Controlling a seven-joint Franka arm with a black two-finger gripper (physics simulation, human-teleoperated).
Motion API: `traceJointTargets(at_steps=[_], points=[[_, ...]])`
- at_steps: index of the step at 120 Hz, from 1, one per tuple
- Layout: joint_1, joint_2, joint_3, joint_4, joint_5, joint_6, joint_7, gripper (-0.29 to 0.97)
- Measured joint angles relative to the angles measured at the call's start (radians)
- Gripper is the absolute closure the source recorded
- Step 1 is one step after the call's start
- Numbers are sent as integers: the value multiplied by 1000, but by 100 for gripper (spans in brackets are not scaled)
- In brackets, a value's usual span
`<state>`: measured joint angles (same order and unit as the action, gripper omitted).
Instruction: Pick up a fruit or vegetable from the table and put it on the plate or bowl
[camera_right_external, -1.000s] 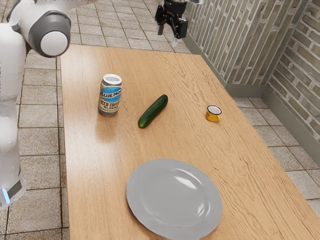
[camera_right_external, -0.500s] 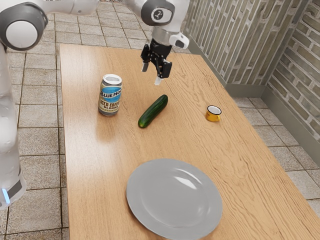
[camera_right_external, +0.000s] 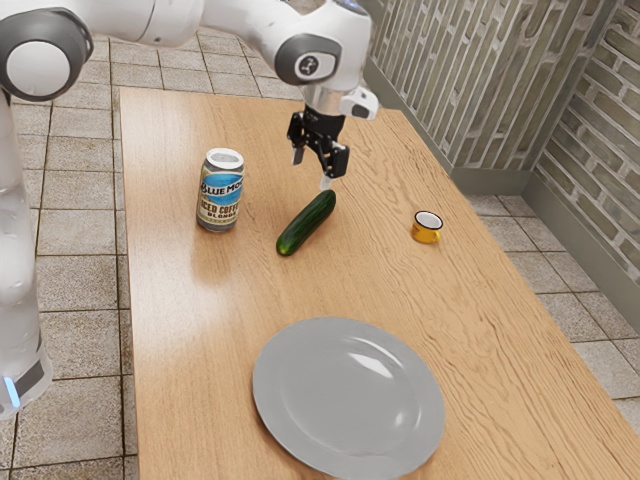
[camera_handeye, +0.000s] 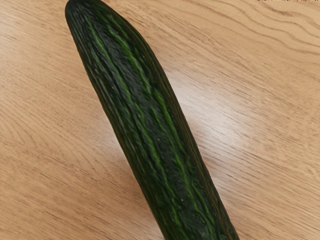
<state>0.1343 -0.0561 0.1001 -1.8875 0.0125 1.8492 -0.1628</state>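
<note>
A dark green cucumber (camera_right_external: 306, 222) lies flat on the wooden table (camera_right_external: 470, 300), slanting from its near end at the exterior view's left up to the right. In the wrist view the cucumber (camera_handeye: 150, 130) runs lengthwise just under my hand. My black gripper (camera_right_external: 312, 172) hangs open right above the cucumber's far end, fingers pointing down and clear of it. A grey plate (camera_right_external: 348, 396) sits bare near the table's front edge, well in front of the cucumber.
A blue and white coffee can (camera_right_external: 221, 190) stands upright to the exterior view's left of the cucumber. A small yellow cup (camera_right_external: 427, 227) sits to its right. Brick walls rise beyond the table's right side.
My arm has swung down from high above the table's far edge, and the gripper now sits just above the cucumber's far end. The objects have not moved.
</note>
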Motion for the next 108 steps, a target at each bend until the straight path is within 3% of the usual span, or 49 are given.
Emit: traceJointTargets(at_steps=[108], points=[[-1, 30, -22, -78, -11, 94, -93, 0]])
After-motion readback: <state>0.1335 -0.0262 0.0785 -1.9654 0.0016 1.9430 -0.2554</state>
